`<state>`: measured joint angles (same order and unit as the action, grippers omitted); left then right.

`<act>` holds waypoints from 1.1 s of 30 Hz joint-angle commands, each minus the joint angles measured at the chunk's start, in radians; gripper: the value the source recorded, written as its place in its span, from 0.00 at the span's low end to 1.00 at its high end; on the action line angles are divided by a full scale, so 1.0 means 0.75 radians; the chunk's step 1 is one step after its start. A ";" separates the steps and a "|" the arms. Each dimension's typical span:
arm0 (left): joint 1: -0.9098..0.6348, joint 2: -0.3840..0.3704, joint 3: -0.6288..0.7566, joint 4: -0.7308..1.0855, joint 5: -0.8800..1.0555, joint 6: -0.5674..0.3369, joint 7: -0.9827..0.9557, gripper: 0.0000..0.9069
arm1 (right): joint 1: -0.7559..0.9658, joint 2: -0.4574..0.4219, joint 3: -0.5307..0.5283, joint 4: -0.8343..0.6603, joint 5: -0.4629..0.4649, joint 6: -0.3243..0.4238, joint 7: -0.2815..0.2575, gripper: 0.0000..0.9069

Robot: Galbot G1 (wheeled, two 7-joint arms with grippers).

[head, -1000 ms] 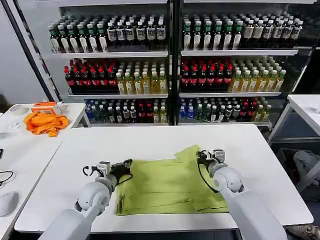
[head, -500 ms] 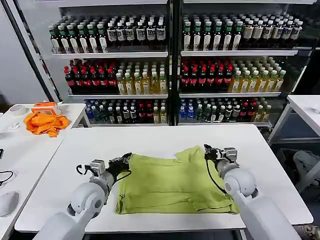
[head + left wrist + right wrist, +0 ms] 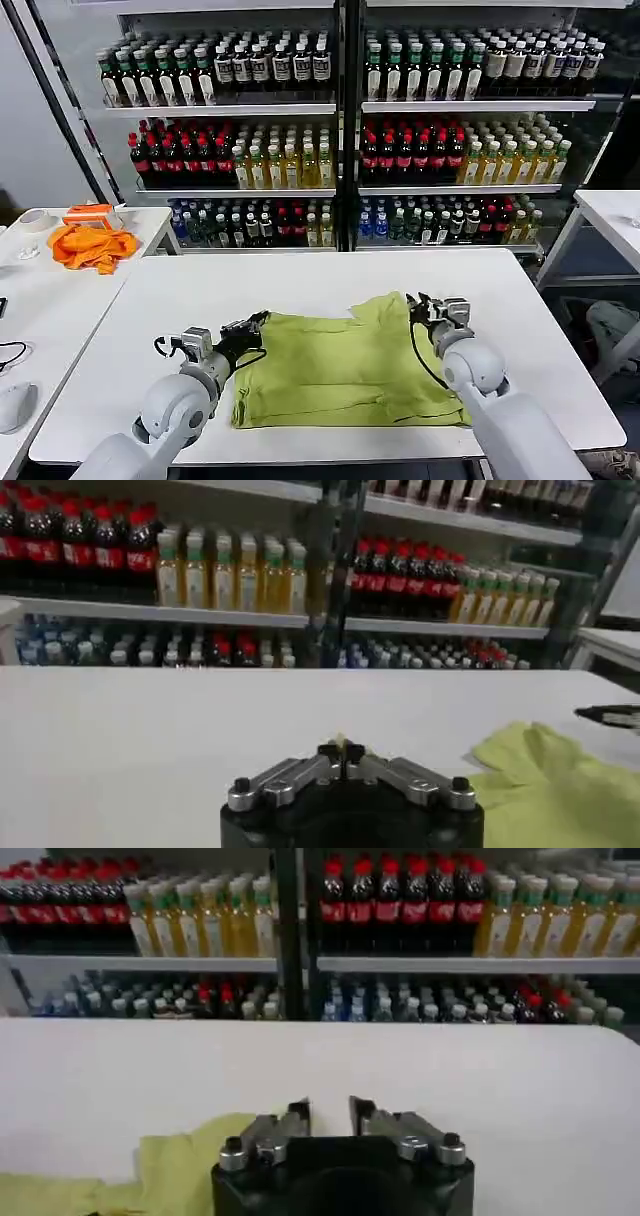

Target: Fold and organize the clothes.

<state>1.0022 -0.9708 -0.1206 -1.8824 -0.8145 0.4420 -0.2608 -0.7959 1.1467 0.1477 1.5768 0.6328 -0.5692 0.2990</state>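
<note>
The clothes, a lime T-shirt (image 3: 340, 365), lie partly folded on the white table (image 3: 300, 280), toward its front edge. My left gripper (image 3: 256, 323) is at the shirt's left far corner and is shut on a pinch of the fabric. That yellow-green tip shows between its closed fingertips (image 3: 342, 748), with more of the shirt (image 3: 545, 785) off to one side. My right gripper (image 3: 419, 304) is at the shirt's right far corner, low over the table. It stands open (image 3: 329, 1112) with bare table between its fingers, and the shirt's edge (image 3: 180, 1160) lies beside it.
Shelves of bottles (image 3: 340, 130) stand behind the table. A side table on the left holds an orange cloth (image 3: 92, 246), a cable and a white object (image 3: 14, 405). Another table's corner (image 3: 610, 215) is at the right.
My left gripper has drawn the shirt's left corner up and slightly away from me. My right gripper has shifted a little to the right, to the shirt's edge.
</note>
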 commanded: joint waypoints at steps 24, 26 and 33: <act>-0.015 0.004 0.019 0.009 -0.015 -0.002 0.009 0.02 | 0.064 0.098 -0.064 -0.178 0.053 0.024 0.003 0.00; -0.015 0.002 0.018 0.007 -0.018 -0.002 0.009 0.02 | 0.062 0.096 -0.062 -0.171 0.054 0.032 -0.001 0.00; -0.016 -0.001 0.016 0.008 -0.016 -0.022 0.014 0.02 | 0.043 0.081 -0.056 -0.112 0.050 0.095 0.001 0.00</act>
<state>0.9929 -0.9718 -0.1073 -1.8777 -0.8289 0.4350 -0.2524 -0.7647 1.2044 0.1075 1.4729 0.6722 -0.5273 0.3003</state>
